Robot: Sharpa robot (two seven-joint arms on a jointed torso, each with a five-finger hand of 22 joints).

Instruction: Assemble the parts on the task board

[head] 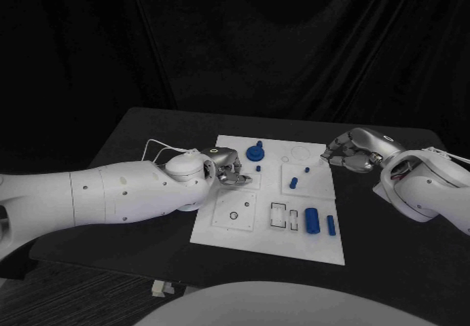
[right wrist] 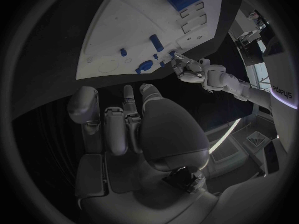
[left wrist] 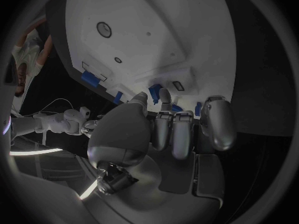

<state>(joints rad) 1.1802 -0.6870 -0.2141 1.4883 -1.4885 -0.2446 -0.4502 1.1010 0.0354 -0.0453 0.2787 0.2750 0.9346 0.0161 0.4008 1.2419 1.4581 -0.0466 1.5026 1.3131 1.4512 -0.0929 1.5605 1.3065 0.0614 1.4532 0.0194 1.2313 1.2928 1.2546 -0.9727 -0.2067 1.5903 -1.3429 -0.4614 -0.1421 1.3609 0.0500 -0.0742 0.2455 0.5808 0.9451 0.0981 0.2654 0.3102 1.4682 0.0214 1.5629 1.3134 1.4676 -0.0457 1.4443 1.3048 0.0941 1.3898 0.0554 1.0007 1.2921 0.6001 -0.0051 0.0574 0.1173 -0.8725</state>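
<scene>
The white task board (head: 264, 234) lies mid-table. On it stand a blue round knob part (head: 255, 152), a small blue piece (head: 257, 168), a short blue peg (head: 294, 182), and near the right edge a thick blue cylinder (head: 312, 219) beside a slimmer blue bar (head: 331, 225). My left hand (head: 227, 168) hovers over the board's left edge, fingers curled toward the knob. Blue pieces (left wrist: 154, 91) show just past its fingertips (left wrist: 165, 97), and I cannot tell whether it pinches one. My right hand (head: 352, 151) hangs off the board's far right corner, fingers curled in on nothing.
Empty rectangular slots (head: 285, 216) and a round hole (head: 233, 216) mark the board's near half. Black table (head: 147, 136) surrounds the board. A white cable (head: 161, 144) loops over my left arm.
</scene>
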